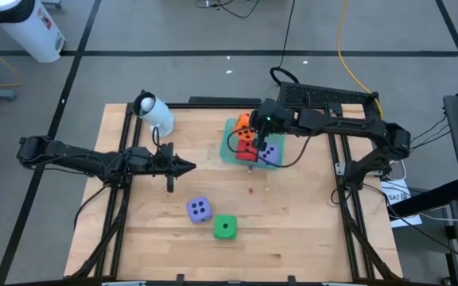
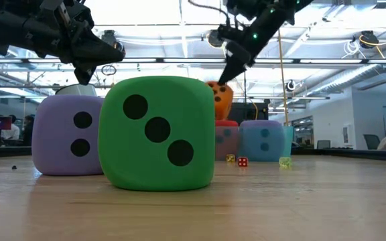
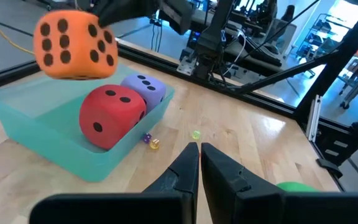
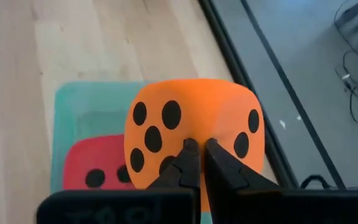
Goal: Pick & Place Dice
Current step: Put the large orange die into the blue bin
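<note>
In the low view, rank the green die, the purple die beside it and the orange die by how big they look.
1. green die: fills the most picture, but it sits nearest the camera.
2. purple die: somewhat smaller, set slightly farther back.
3. orange die: smallest, far off and partly hidden.
The differences may come only from nearness.

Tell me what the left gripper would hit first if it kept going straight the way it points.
Probably the base of the right arm. The left gripper, fingers shut, points past the teal tray toward it; the tiny dice lie lower, likely under its line.
</note>
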Available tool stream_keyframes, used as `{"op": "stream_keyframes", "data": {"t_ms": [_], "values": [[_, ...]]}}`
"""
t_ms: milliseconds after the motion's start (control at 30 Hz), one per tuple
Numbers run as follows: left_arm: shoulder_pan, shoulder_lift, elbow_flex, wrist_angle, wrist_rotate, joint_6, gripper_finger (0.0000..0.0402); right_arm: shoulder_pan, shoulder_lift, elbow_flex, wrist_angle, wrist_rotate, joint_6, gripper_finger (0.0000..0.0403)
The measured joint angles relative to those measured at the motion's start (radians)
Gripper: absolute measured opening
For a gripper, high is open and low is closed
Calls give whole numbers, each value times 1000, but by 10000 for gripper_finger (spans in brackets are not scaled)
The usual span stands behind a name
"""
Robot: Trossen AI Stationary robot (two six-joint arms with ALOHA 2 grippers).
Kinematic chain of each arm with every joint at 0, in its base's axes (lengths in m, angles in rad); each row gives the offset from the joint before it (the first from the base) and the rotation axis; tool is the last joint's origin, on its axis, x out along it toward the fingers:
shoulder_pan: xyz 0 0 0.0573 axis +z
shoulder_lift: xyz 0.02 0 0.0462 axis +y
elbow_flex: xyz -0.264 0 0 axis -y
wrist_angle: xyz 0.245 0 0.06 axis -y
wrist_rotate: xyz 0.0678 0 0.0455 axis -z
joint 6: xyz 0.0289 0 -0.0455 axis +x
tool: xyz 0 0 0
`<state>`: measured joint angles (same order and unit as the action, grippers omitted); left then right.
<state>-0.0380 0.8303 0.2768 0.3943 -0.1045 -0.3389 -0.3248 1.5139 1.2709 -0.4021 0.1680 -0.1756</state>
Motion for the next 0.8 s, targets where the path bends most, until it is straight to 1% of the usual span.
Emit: {"op": "stream_keyframes", "data": {"t_ms": [100,333,400,533,733,800], "values": [[0,0,0,0,0,13,26,-2,33,5,95,-16,-18,1],[1,0,0,7,-1,29,26,-24,136,2,165,-9,-78,1],[1,0,0,6,0,29,26,-24,175,5,204,15,-98,1],[1,0,0,5,0,29,26,-15,249,3,208,61,-148,1],[1,0,0,5,-1,29,26,31,302,3,177,189,-245,1],[1,0,0,5,-1,42,26,45,301,3,170,209,-275,1]]}}
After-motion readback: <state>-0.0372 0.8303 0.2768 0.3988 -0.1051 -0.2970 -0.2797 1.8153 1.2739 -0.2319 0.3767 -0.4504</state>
